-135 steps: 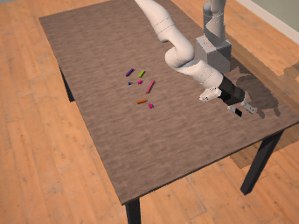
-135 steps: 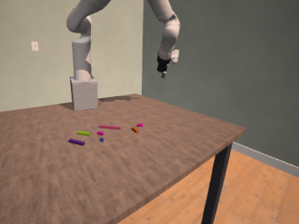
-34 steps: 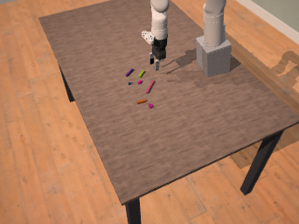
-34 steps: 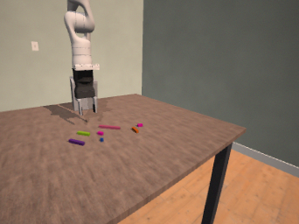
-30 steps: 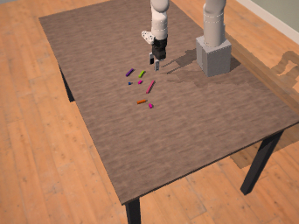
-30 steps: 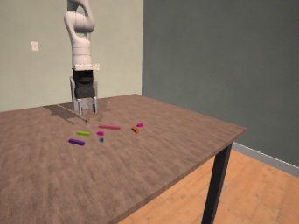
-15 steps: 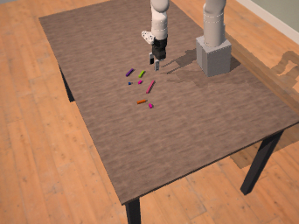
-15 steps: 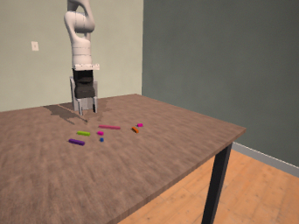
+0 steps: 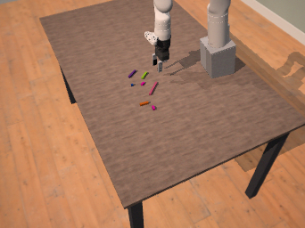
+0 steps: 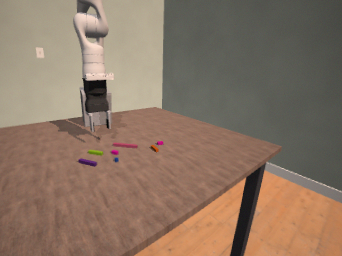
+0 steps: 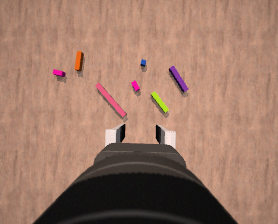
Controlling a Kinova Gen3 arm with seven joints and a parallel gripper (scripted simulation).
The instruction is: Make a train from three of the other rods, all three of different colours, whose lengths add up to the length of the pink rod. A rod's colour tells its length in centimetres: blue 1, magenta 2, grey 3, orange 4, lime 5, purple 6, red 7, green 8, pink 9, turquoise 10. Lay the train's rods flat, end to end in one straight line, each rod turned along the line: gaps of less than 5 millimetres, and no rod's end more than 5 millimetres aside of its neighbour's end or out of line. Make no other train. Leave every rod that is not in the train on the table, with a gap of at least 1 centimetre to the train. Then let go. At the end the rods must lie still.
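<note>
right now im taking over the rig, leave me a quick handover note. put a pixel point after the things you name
Pincer (image 9: 158,67) (image 10: 101,128) (image 11: 140,130): open, nothing in it, above the table.
Wrist view: purple rod (image 9: 132,74) (image 10: 88,162) (image 11: 178,79) far right; blue rod (image 9: 132,85) (image 10: 116,160) (image 11: 143,63) left of it; nearer magenta rod (image 9: 143,84) (image 10: 115,152) (image 11: 135,86) between pink rod (image 9: 153,88) (image 10: 125,145) (image 11: 111,100) and lime rod (image 9: 144,75) (image 10: 95,152) (image 11: 160,102).
Done: no train; all rods lie apart.
Left: join purple, blue and one magenta in line, keep the others clear, let go.

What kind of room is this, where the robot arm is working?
Perhaps a plain indoor workroom or lab; I cannot say which. The arm stands on a block-shaped base on a large table, with a wood-plank floor and a wall plate on the pale wall.
</note>
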